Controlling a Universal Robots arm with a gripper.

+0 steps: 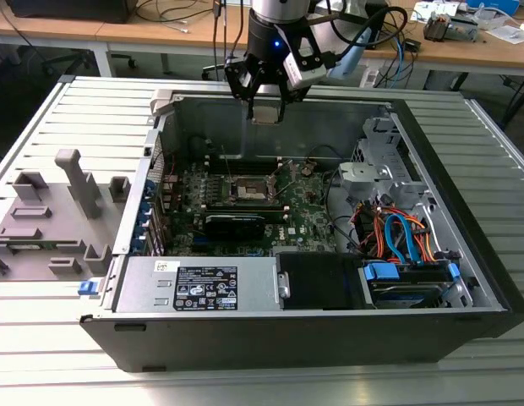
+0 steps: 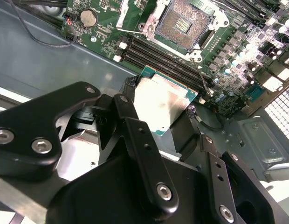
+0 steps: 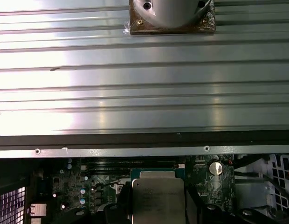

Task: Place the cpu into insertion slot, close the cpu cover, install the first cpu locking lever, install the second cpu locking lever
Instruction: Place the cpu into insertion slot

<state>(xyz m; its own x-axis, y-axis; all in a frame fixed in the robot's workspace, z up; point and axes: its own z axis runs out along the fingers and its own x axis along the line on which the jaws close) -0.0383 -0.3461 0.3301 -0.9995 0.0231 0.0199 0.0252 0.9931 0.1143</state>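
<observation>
Bright, even light; glare whitens the cpu (image 2: 161,100) and ribbed table (image 3: 135,93)

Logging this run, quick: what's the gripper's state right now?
The gripper is shut on the cpu, holding it clear of the empty insertion slot.

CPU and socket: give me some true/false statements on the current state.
1. The gripper holds the cpu. True.
2. The cpu sits in the insertion slot. False: the slot is empty, its contacts bare.
3. The cpu hangs clear of the green board. True.
4. The computer case is closed up. False: its side is open and the board is exposed.
</observation>
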